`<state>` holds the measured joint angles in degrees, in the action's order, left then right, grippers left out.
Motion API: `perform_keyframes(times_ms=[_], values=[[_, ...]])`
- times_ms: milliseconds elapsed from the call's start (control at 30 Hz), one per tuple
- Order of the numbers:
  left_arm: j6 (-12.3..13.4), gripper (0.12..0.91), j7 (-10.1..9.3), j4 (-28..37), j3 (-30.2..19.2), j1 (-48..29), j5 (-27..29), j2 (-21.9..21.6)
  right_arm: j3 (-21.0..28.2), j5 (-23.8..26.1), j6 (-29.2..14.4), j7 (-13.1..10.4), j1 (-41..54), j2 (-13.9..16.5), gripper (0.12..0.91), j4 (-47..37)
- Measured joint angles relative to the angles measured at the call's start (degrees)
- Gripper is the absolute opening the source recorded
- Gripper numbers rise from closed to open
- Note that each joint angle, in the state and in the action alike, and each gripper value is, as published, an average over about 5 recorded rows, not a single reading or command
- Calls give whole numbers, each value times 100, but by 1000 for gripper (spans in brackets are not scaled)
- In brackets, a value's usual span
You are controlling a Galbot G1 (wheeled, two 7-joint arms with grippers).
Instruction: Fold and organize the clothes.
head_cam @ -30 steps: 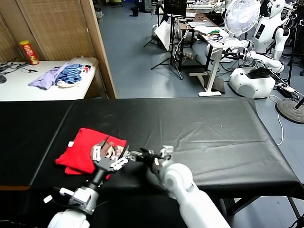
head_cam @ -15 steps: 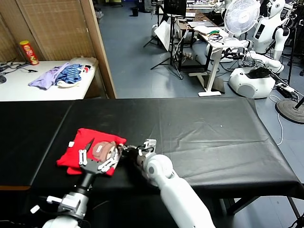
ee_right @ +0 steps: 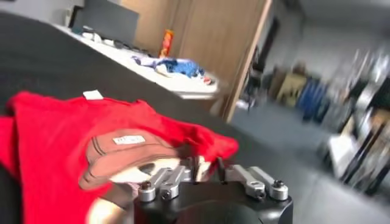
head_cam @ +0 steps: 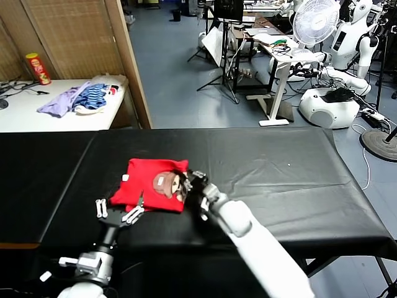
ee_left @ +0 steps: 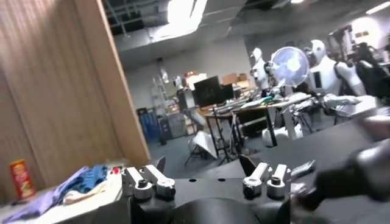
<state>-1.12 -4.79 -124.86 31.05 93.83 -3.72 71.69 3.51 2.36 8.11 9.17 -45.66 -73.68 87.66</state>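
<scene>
**Inspector A:** Starting at the left: the white side table (head_cam: 56, 115) carries a crisp can (head_cam: 38, 68), a lilac garment (head_cam: 59, 102) and a blue-striped garment (head_cam: 96, 96), none of them in play. On the black bench (head_cam: 279, 180), the left end effector (head_cam: 118, 212) sits at the near edge, just off the near-left corner of the red T-shirt (head_cam: 146, 192). Its fingers stand wide and hold nothing; the left wrist view confirms the spread, with only air between them.

**Inspector B:** And the shirt?

**Inspector A:** It lies left of centre on the bench as a compact, roughly square bundle, the brown-and-white cartoon face print (head_cam: 169, 185) uppermost at its right side. The right end effector (head_cam: 193, 181) is at that right edge. In the right wrist view its fingers (ee_right: 194, 169) stand narrow, close together at the red hem; whether cloth is pinched between them I cannot tell.

**Inspector B:** Progress?

**Inspector A:** My judgement: folding is largely done, since no sleeves or loose hem spread out. What looks left is squaring the bundle and setting it in its final place.

**Inspector B:** Limits of view?

**Inspector A:** The right arm covers part of the shirt's right edge, so that fold edge is unverified. The layers beneath are hidden. The right wrist view's far background is blurred.
</scene>
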Motion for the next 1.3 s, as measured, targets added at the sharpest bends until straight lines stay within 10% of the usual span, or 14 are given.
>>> perform_keyframes(times_ms=[267, 767, 1300], values=[[-229, 798, -98, 112, 104, 166, -679, -60, -668, 257, -783, -389, -1109, 1078, 770, 1141], [-449, 798, -543, -320, 330, 1214, -1344, -421, -2563, -1371, -39, -1603, -4533, 994, 798, 3421], [-1233, 798, -893, -1213, 854, 2462, -2264, -438, -2785, -1507, 933, -2100, -6041, 640, 798, 4721]])
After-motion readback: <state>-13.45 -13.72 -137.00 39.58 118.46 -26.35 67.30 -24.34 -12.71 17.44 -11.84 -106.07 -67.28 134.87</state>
